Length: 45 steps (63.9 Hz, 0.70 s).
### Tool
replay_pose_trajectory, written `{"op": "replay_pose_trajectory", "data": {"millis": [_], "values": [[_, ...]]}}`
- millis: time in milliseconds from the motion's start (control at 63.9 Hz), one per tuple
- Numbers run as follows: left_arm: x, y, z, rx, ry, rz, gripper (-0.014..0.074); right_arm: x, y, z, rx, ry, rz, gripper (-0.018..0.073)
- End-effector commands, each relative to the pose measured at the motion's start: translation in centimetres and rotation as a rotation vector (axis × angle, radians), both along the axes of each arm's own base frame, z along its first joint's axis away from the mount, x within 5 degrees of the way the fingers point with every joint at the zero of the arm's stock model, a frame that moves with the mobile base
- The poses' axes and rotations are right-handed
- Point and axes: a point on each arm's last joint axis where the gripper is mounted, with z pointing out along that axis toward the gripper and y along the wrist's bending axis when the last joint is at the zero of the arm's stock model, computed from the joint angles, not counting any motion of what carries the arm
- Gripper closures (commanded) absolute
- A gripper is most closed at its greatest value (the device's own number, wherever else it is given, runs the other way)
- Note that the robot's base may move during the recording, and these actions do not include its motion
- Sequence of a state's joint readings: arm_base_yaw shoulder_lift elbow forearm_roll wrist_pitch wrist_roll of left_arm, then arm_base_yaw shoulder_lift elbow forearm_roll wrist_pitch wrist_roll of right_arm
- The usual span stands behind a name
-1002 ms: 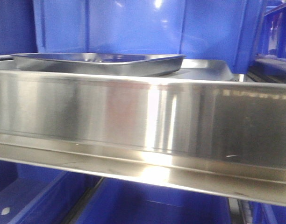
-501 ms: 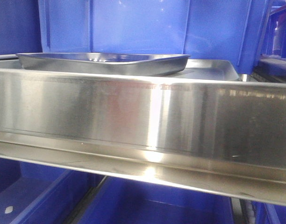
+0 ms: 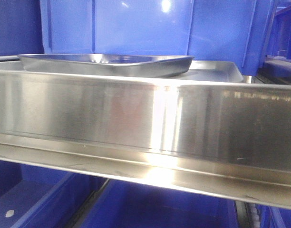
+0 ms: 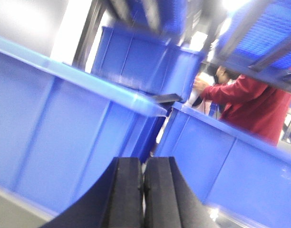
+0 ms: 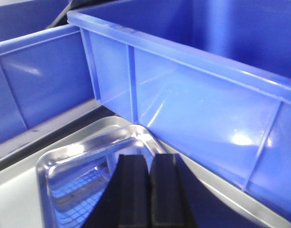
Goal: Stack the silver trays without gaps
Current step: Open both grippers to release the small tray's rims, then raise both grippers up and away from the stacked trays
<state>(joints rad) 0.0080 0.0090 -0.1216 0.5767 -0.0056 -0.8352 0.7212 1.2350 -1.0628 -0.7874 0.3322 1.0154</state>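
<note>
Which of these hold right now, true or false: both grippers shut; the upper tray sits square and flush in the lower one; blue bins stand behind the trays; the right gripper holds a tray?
1. Both grippers are shut. True: the left gripper and right gripper have pads together.
2. The smaller shiny steel tray nests flush. False: it lies offset on the larger flat steel tray.
3. Blue plastic bins stand behind. True.
4. The right gripper holds a tray. False: it is empty, above the smaller one.

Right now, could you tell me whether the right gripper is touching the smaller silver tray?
Cannot tell. In the right wrist view the right gripper, shut, overlaps the smaller silver tray, hiding any gap.
</note>
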Motion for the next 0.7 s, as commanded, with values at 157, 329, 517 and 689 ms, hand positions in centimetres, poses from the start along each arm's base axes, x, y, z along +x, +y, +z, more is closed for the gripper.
{"op": "replay_pose_trajectory", "data": {"millis": [157,329,517,689], "values": [[0.4,-0.4,-2.0,0.037,0.028,-0.049,0.0595,-0.3,0.3,0.9,0.036,-0.059,0.057,0.0637],[0.4,-0.3,-2.0,0.027,0.033,-0.047,0.0595,-0.5,0.8,1.4,0.076,-0.099,0.113,0.0637],[0.6,-0.4,-3.1,0.014,0.059,-0.052,0.0595,-0.8,1.4,2.0,0.123,-0.144,0.179,0.0637],[0.7,-0.3,-3.7,0.132,0.073,-0.018,0.0595,-1.0,1.7,2.3,0.152,-0.172,0.220,0.0637]]}}
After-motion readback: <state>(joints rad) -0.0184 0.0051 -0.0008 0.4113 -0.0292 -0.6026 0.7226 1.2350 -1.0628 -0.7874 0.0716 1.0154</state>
